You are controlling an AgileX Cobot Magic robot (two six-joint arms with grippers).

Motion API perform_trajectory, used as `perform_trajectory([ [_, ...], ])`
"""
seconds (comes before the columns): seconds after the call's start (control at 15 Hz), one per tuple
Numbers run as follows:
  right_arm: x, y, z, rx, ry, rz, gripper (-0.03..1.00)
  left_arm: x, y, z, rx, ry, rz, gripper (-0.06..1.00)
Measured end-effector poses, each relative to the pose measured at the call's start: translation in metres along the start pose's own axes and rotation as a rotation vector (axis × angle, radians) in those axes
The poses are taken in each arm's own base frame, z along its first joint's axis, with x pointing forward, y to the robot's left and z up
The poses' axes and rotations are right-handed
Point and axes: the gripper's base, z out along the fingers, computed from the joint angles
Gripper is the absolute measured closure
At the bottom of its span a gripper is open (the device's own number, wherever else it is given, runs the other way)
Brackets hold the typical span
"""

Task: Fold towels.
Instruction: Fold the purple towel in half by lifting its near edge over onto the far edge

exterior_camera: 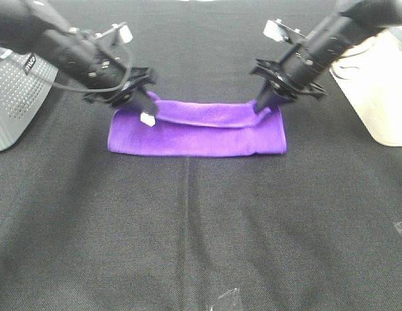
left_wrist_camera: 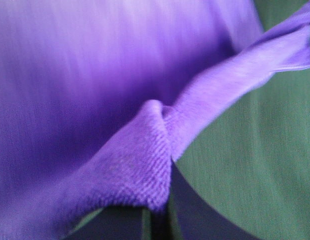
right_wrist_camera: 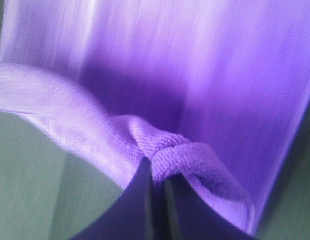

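Observation:
The bright purple towel (exterior_camera: 198, 133) lies on the black table as a long strip, its far edge lifted and curled toward the front. My left gripper (exterior_camera: 147, 109) is shut on the towel's far left corner, where a small white tag (exterior_camera: 148, 119) hangs. My right gripper (exterior_camera: 264, 103) is shut on the far right corner. In the left wrist view the pinched fold of the towel (left_wrist_camera: 145, 160) fills only part of the frame. In the right wrist view the towel's hem (right_wrist_camera: 180, 155) is bunched between the dark fingers (right_wrist_camera: 140, 200).
A grey perforated box (exterior_camera: 16, 97) stands at the left edge of the table. A white container (exterior_camera: 376, 91) stands at the right edge. A small clear scrap (exterior_camera: 224, 299) lies near the front edge. The black cloth table (exterior_camera: 201, 220) stretches in front of the towel.

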Motion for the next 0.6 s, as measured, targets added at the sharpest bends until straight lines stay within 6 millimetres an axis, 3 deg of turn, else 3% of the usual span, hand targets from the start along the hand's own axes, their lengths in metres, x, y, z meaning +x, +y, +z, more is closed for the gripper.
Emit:
perform_trajectory([
  [0.27, -0.018, -0.014, 0.03, -0.003, -0.014, 0.025, 0.96, -0.013, 0.018, 0.02, -0.052, 0.004, -0.001, 0.94],
  [0.6, -0.028, -0.018, 0.032, 0.021, -0.099, 0.027, 0.96, -0.018, 0.036, 0.021, -0.08, -0.022, -0.013, 0.94],
])
